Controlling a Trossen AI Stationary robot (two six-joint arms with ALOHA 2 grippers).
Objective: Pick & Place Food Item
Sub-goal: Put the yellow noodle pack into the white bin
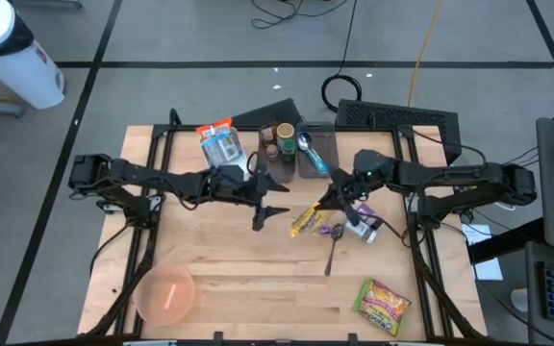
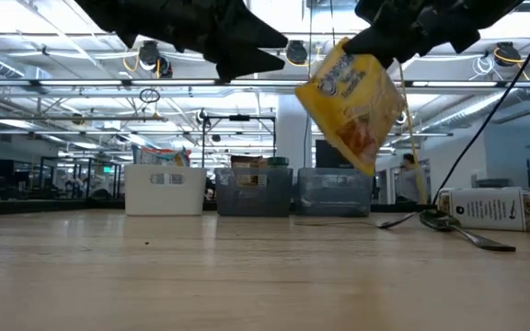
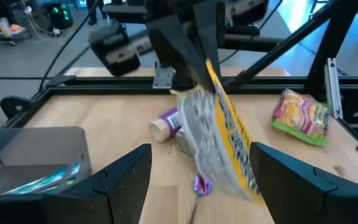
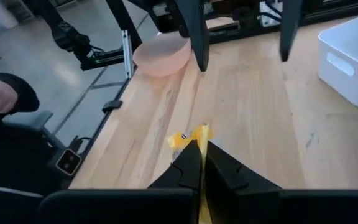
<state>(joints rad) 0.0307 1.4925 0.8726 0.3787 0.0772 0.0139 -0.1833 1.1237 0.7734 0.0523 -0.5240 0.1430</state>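
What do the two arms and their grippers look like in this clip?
Both arms, left and right, are black, jointed and slim, with dark cables trailing along them. The left gripper has two broad, flat, matte black fingers; the right gripper has two of the same kind.

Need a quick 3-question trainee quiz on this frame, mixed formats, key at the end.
1. True or false: the yellow snack packet is lying flat on the table.
2. Which claw pinches the packet? A) left claw B) right claw C) neither
3. Fill in: the left claw faces the packet with its fingers ____.

Key:
1. False. In the low view it hangs clear of the wood.
2. B. The right claw is closed on the packet's edge.
3. Open. In the left wrist view the packet hangs ahead of the two spread fingers; whether it is already between them I cannot tell.
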